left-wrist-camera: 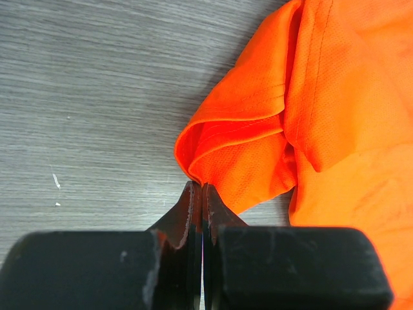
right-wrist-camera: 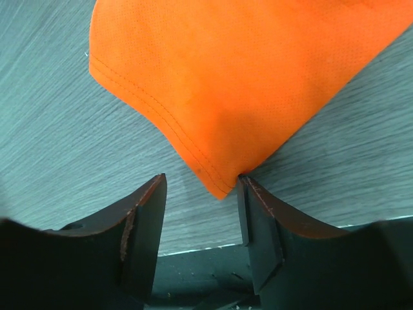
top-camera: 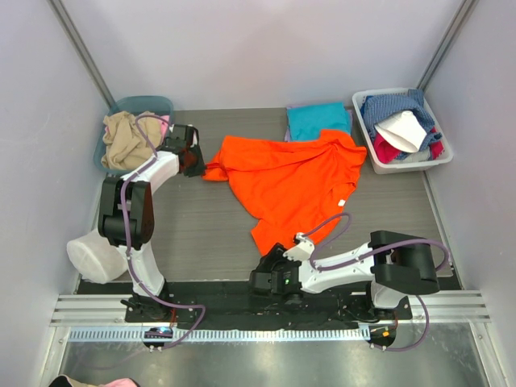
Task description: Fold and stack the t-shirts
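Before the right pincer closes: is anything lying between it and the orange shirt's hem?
Nothing visible does. The right pincer stands open, and the hem corner of the orange t-shirt already reaches its gap, lying flat on the table.

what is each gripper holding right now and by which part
The left gripper is shut on the bright orange cloth t-shirt, pinching a sleeve's folded edge. The right gripper holds nothing; it is open around the shirt's hem corner.

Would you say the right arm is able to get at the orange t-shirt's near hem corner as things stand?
Probably yes: the right gripper stands open, and the hem corner of the orange t-shirt lies on the table just ahead of its jaws, with nothing over it.
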Available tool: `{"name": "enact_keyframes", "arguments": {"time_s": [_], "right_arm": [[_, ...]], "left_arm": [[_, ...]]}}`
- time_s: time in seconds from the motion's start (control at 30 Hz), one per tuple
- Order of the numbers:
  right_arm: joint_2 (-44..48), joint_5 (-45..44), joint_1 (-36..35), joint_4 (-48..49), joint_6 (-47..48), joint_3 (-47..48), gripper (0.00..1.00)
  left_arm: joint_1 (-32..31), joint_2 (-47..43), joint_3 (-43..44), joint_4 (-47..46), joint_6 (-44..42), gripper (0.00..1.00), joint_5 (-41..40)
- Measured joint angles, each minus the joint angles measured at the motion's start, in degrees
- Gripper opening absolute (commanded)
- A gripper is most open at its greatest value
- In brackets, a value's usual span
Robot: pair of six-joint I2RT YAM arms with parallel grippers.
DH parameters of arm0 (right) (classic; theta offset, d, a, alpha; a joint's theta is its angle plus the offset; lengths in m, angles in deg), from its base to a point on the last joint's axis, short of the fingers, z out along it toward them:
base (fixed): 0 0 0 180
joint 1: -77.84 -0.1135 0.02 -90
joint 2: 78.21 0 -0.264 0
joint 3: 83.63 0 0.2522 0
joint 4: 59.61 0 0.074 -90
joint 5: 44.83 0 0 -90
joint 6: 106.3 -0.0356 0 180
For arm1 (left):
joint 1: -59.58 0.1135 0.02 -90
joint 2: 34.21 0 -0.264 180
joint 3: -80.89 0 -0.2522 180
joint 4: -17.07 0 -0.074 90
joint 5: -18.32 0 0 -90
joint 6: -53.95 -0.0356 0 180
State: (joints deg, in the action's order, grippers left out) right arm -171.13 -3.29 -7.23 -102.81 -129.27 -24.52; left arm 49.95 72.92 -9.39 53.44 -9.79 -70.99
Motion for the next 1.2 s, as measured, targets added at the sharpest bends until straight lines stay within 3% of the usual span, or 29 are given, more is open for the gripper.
{"name": "enact_keyframes", "arguments": {"time_s": [0.27, 0.37, 0.4, 0.47, 0.77, 0.97, 1.2], "right_arm": [[-1.0, -0.3, 1.1, 3.0, -0.4, -0.6, 0.39], [-1.4, -0.3, 1.6, 3.8, -0.6, -0.8, 0.27], [-1.5, -0.4, 1.7, 4.3, -0.9, -1.0, 0.15], [-1.7, -0.1, 2.0, 4.7, -1.2, -1.5, 0.01], [-0.5, -0.4, 2.1, 3.4, -1.4, -2.4, 0.01], [7.9, -2.4, -0.5, -14.9, -1.2, 1.2, 0.01], [19.1, -6.1, -2.3, -36.9, 1.5, 17.6, 0.01]], "left_arm": [[0.0, 0.0, -0.3, 0.0, 0.0, 0.0, 0.0], [0.0, 0.0, -0.3, 0.0, 0.0, 0.0, 0.0], [0.0, 0.0, -0.3, 0.0, 0.0, 0.0, 0.0], [0.0, 0.0, -0.4, 0.0, 0.0, 0.0, 0.0], [0.0, -0.1, -0.4, 0.0, 0.1, 0.0, 0.0], [0.0, -5.9, -1.6, 2.1, 0.5, 0.0, 0.6], [0.0, -24.4, -3.9, 7.3, 0.2, 0.0, 1.8]]}}
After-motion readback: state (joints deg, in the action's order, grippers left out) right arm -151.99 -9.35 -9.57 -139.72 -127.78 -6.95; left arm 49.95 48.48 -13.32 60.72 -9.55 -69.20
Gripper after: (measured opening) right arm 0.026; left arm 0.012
